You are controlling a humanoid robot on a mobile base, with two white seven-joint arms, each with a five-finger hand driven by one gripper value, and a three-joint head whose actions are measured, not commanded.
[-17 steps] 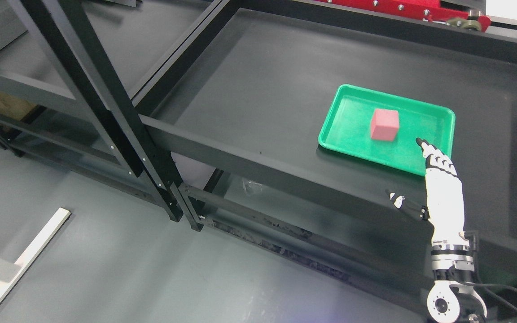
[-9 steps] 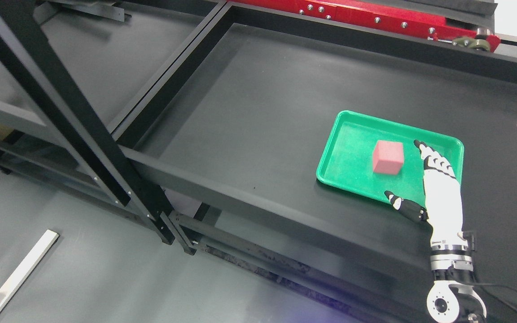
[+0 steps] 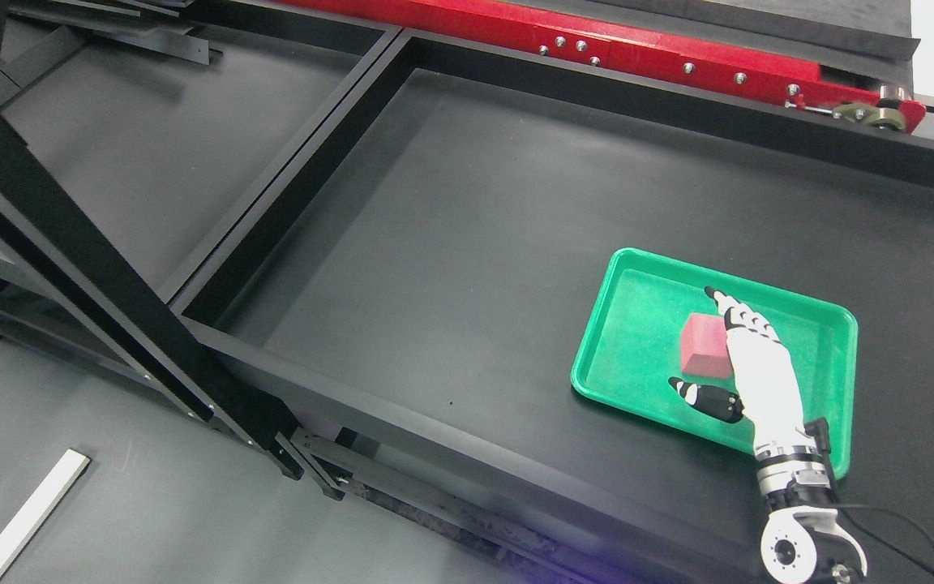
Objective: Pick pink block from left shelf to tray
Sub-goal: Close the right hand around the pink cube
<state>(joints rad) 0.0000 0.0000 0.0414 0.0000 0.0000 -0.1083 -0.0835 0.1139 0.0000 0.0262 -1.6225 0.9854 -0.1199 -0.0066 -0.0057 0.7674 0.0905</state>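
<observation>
The pink block (image 3: 704,350) lies in the green tray (image 3: 637,308) on the black shelf deck at the right of the head view. My right hand (image 3: 695,341) comes up from the lower right and hovers over the tray. Its straight fingers (image 3: 739,320) run along the block's right side and hide that edge. The thumb (image 3: 706,399) is spread out just in front of the block. The hand is open and not closed on the block; whether it touches the block I cannot tell. No left arm shows.
The tray sits on a wide black deck (image 3: 467,243) with a raised front rim (image 3: 402,422). A red beam (image 3: 637,57) runs along the back. Black uprights (image 3: 70,243) stand at the left beside another shelf bay (image 3: 159,138). A white strip (image 3: 25,519) lies on the floor.
The camera has shifted, so the whole picture moved. Relative to the tray, my right hand has moved in from the tray's front right edge to alongside the pink block, thumb now in front of it.
</observation>
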